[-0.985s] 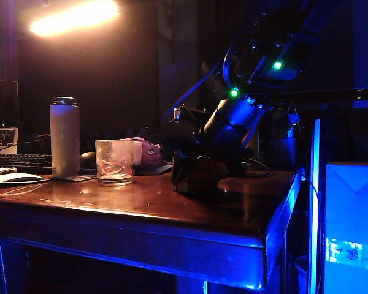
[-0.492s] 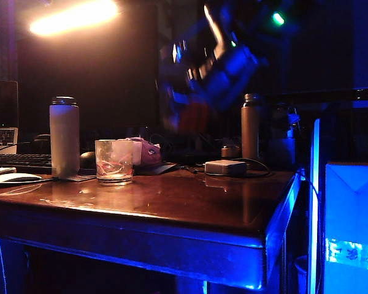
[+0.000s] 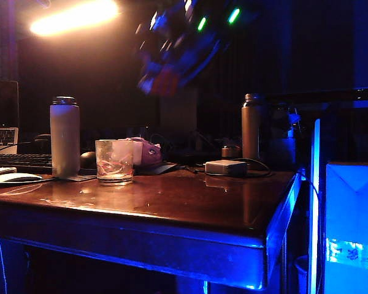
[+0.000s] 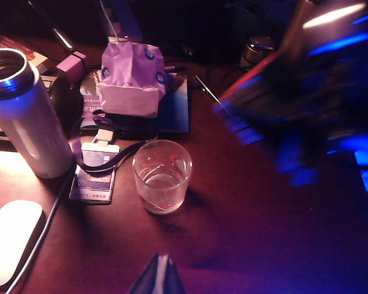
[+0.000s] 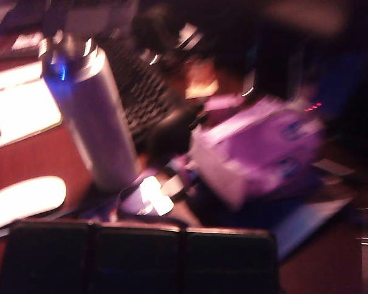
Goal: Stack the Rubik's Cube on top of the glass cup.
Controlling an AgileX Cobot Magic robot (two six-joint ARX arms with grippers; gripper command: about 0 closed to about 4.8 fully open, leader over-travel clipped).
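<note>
Clear glass cup (image 4: 162,176) (pinkish-red swirls), white bottle (image 4: 26,114)

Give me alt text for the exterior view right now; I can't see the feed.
The right gripper, a motion-blurred shape high above the dim wooden table, carries the Rubik's Cube up and to the right of the glass cup. The empty cup stands beside a white bottle; a slim metal bottle and grey box sit further right.

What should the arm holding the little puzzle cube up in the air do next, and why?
Probably carry it leftward and down until it hangs over the clear glass cup. The right gripper, blurred, holds the dark-gridded Rubik's Cube high above the table, right of the cup, whose mouth is open. The left gripper hovers well away from the cup.
</note>
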